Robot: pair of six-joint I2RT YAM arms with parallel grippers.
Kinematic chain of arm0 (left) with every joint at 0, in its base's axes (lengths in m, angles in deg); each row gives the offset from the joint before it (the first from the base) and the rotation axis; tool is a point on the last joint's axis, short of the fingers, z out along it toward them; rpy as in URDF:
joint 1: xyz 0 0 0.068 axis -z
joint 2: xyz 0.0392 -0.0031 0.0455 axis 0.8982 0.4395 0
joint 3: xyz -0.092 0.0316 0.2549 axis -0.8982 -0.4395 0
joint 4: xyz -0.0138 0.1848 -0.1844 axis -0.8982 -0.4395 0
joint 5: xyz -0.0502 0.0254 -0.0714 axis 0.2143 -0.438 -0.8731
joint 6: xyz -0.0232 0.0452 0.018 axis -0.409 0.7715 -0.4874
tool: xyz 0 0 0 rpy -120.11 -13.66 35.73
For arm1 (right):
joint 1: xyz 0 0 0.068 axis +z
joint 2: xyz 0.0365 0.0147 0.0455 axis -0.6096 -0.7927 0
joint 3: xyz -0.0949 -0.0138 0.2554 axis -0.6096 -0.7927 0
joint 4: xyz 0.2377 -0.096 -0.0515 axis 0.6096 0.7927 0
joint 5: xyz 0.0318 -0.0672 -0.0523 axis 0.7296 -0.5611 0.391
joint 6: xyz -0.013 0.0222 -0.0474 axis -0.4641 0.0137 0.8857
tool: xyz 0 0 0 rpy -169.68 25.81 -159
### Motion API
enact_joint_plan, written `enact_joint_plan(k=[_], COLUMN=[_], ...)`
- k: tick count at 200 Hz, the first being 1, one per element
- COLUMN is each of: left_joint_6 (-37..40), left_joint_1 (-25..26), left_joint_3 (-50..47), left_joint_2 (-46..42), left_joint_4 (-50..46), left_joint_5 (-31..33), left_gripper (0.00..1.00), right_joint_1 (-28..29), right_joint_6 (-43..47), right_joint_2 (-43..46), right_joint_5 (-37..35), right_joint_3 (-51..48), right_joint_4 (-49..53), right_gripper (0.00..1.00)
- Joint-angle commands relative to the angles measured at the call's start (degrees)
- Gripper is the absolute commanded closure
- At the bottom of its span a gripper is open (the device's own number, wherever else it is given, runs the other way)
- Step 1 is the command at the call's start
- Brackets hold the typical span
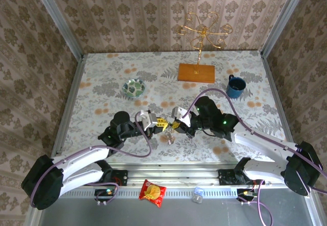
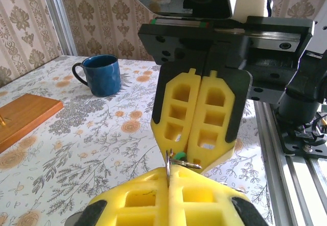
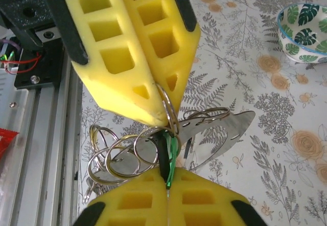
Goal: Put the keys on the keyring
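Keys (image 3: 225, 131) sat bunched between the two pincers, near the front-middle of the table (image 1: 102, 72). Right pincer (image 3: 167, 184) was clamped tight, tips together on a thin green piece (image 3: 172, 152) with a dark strip beside it. Left pincer (image 3: 161, 106) faced it from the opposite side, also closed, nipping a wire keyring (image 3: 174, 118) right at its tips. Tip to tip, the two pincers were almost touching, with the green piece and the keyring bridging the gap. Below and to one side of that was a tangle of split rings (image 3: 120, 157), silver and brassy, plus a flat silver key blade pointing toward the bowl side. The bunch dangled well above the table.

Farther out, a leaf-print bowl (image 1: 134, 88) was well apart on the left and a blue mug (image 1: 236, 86) stood back right. A wooden block (image 1: 196, 72) at the rear carried a gold wire stand (image 1: 203, 29). A red snack packet (image 1: 153, 192) lay off the table on the front rail, between the arm bases.
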Motion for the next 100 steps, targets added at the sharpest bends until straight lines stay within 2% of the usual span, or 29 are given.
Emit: enact_joint_plan(k=[1, 34, 67, 85, 100], left_joint_6=[-1.34, -0.46, 0.11, 0.25, 0.30], left_joint_1=[0.20, 0.21, 0.36, 0.35, 0.30], left_joint_3=[-0.16, 0.82, 0.65, 0.25, -0.02], left_joint_2=[-0.09, 0.57, 0.57, 0.40, 0.40], left_joint_4=[4.67, 4.63, 4.62, 4.61, 4.77], left_joint_5=[-2.66, -4.77, -4.49, -4.40, -4.50], left_gripper=[1.00, 1.00, 1.00, 1.00, 1.00], right_joint_1=[0.44, 0.96, 1.04, 0.61, -0.03], right_joint_6=[1.47, 4.89, 4.93, 3.85, 3.40], right_joint_2=[-1.39, -4.98, -3.53, -0.65, 2.07], right_joint_5=[-0.59, -1.73, -1.75, -1.55, -0.90], right_joint_3=[2.01, 4.41, 4.38, 3.28, 1.83], right_joint_4=[1.58, 7.63, 7.67, 6.02, 4.95], right_gripper=[0.99, 1.00, 1.00, 0.78, 0.70])
